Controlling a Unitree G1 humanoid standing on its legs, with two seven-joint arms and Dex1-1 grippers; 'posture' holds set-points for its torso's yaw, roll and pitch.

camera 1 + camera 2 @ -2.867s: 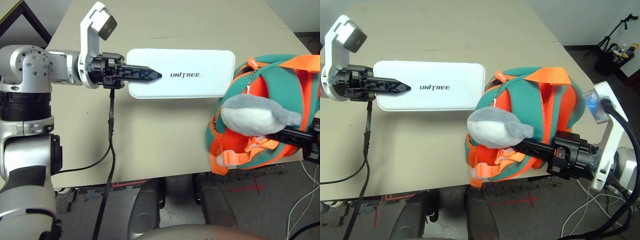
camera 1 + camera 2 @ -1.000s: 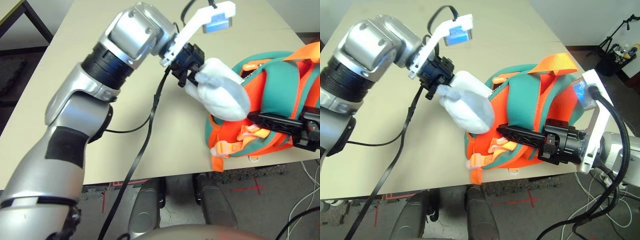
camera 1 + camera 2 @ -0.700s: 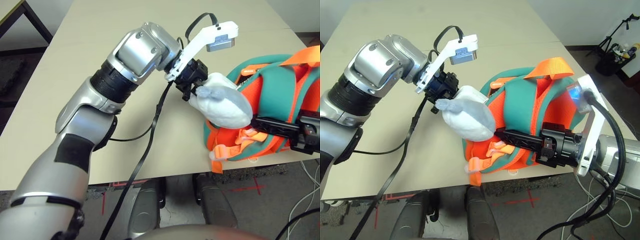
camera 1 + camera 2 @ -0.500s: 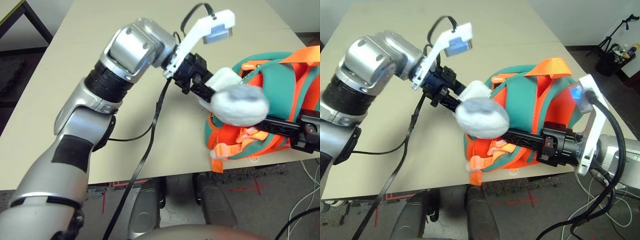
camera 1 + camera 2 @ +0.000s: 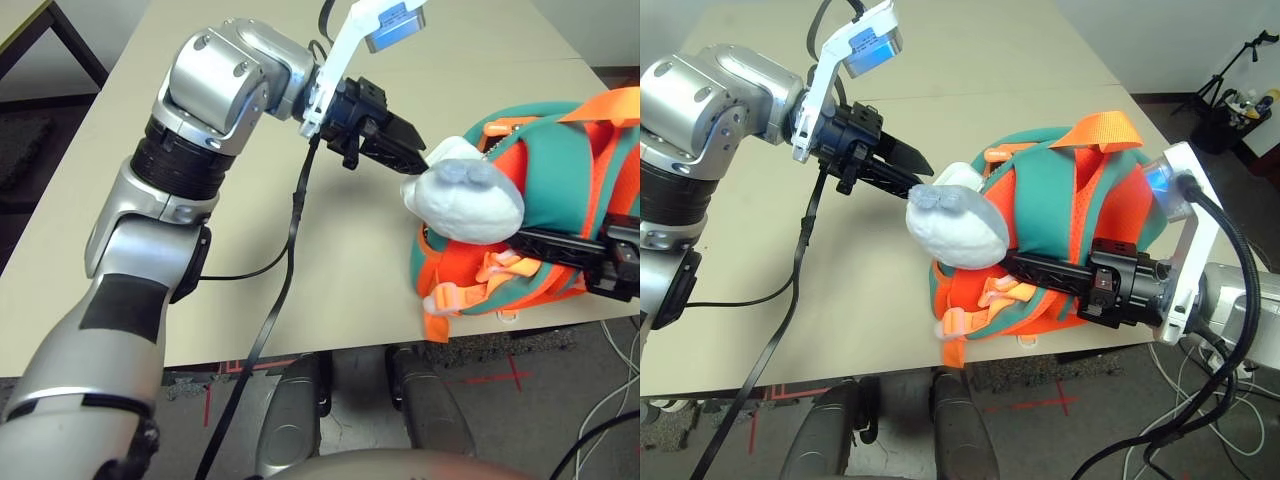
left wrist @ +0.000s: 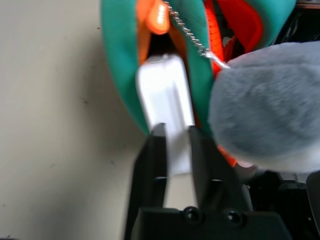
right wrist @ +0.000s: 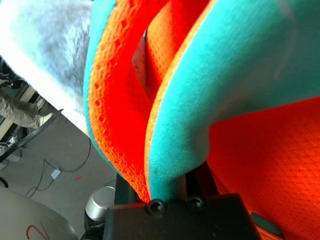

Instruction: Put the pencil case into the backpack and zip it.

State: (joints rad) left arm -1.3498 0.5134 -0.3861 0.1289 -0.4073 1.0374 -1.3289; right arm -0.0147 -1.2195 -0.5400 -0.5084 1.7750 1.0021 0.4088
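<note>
Head-camera views show the left arm reaching across the tan table (image 5: 250, 280), its left gripper (image 5: 415, 158) pointing at the mouth of the backpack (image 5: 1080, 230). From the left wrist view, its two black fingers (image 6: 156, 150) are parted just short of the end of the white pencil case (image 6: 167, 107), which stands edge-on and is partly sunk into the teal-edged opening of the bag; no lettering on the case can be read from this angle. A thin metal chain (image 6: 192, 37) runs from an orange zipper pull (image 6: 159, 17) down to the grey plush charm (image 5: 465, 200), which hangs just beside the case at the front of the bag. Further right, the orange and teal backpack lies at the table's near right edge, orange straps and a buckle (image 5: 445, 300) dangling over it. The right gripper (image 7: 187, 185) is clamped on a fold of the backpack's teal and orange fabric, its black fingers (image 5: 1045, 268) reaching in under the charm. No brand marks or writing are legible anywhere.
</note>
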